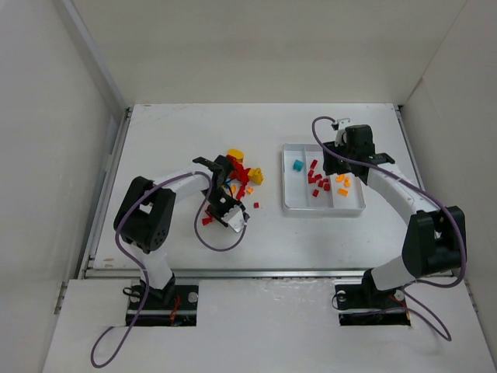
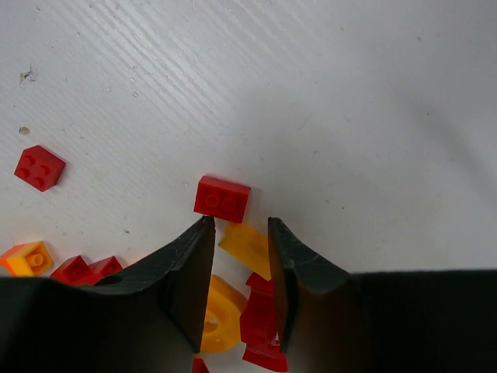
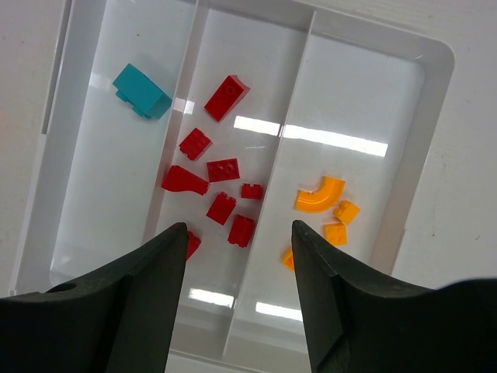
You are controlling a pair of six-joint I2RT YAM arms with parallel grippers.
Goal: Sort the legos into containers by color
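Now mid-pick: left claw narrowly parted, gripping nothing, astride an orange-yellow plastic piece in the heap of tiny plastic bricks at the middle of the bench; right claw wide, empty, over the white three-compartment plastic tray near the right edge; next, pinching that piece alone.

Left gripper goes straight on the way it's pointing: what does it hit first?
Likely the orange-yellow piece lying between the left gripper's open fingers; a red brick sits just past the tips. Depth is unclear.

White tray, teal brick, red bricks, orange bricks, red-and-yellow pile, white table
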